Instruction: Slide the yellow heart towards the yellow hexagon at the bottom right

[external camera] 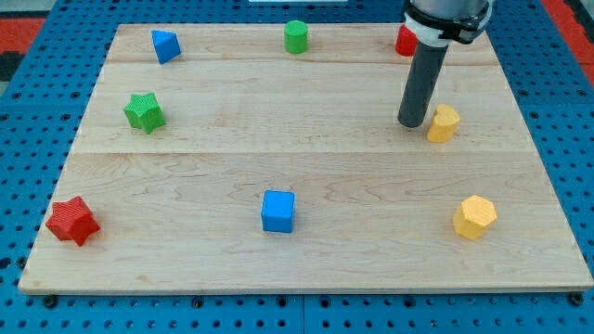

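The yellow heart [444, 122] lies at the view's right, above the middle of the wooden board. The yellow hexagon [474, 217] lies at the bottom right, well below the heart. My tip [411, 123] rests on the board just left of the yellow heart, touching or nearly touching its left side. The dark rod rises from the tip to the arm at the view's top right.
A red block [405, 42] is partly hidden behind the rod at the top right. A green cylinder [295, 36] and a blue block [165, 44] lie along the top. A green star [144, 112], a red star [72, 221] and a blue cube [277, 211] lie further left.
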`<control>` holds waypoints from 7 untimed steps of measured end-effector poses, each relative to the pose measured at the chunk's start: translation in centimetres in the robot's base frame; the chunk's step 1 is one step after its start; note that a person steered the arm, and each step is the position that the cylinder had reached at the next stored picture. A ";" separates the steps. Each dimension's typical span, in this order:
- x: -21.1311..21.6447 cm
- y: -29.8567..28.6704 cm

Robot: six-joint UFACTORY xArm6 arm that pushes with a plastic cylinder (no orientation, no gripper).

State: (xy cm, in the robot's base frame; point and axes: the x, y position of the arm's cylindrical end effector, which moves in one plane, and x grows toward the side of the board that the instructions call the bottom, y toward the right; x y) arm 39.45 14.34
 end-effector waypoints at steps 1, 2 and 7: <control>0.0 -0.1; 0.0 -0.1; 0.0 -0.1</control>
State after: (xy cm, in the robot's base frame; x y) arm 39.49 14.21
